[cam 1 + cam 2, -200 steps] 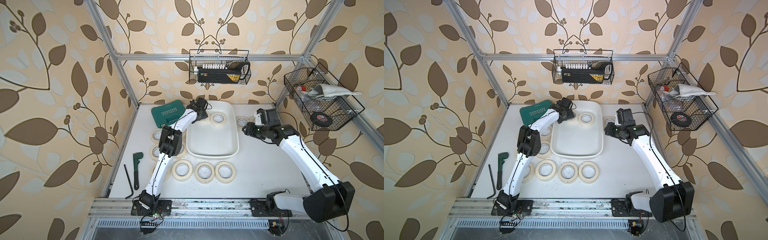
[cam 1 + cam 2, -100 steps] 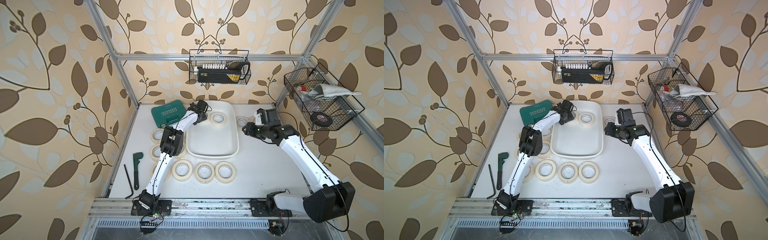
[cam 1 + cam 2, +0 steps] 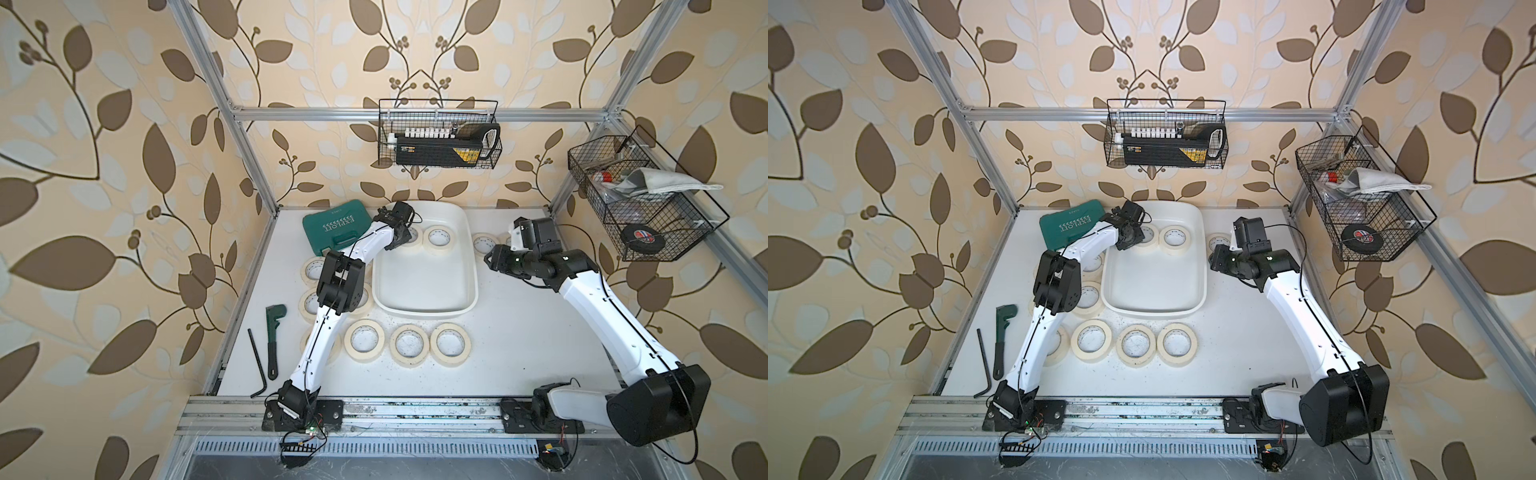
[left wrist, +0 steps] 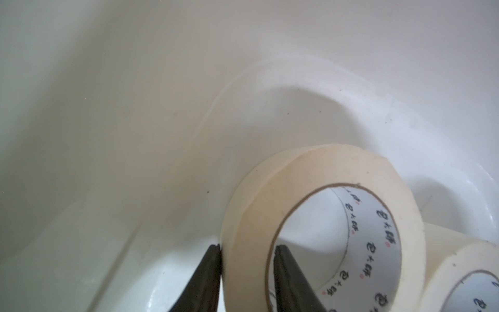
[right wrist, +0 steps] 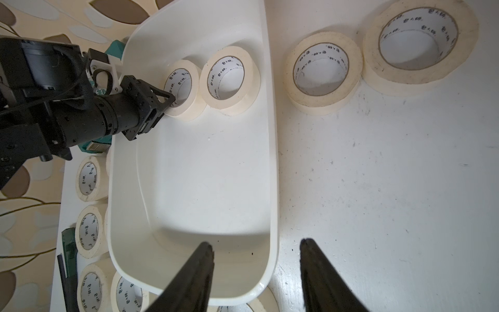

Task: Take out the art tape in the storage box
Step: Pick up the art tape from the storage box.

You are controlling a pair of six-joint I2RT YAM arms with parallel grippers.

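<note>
I have the left gripper (image 4: pixel 247 251) down in the far left corner of the box (image 3: pixel 424 307). Its jaws are narrow and pinch the wall of a roll (image 4: pixel 324 167), one finger outside the ring and one inside the core. Both fingers look pressed against the tape, so I judge the grip is made. The roll lies flat on the box floor. The curved corner wall is just beside the outer finger, and a second roll (image 3: pixel 439 237) sits against it on the right.

I want a slow, straight lift here. The hold is on one side of the ring, so I expect the roll to sag and swing. I would raise it until it clears the rim before moving sideways. I would also watch in the wrist view that the second roll does not drag along.

The other rolls (image 3: pixel 409 345) already crowd the table (image 3: pixel 519 353) to the left of the box and along its near side. I need a bare patch for this one, and I would lower it fully before letting go.

The right gripper (image 5: pixel 256 241) is about half open and empty. It hangs by the right rim, clear of my path, and I would leave it there.
</note>
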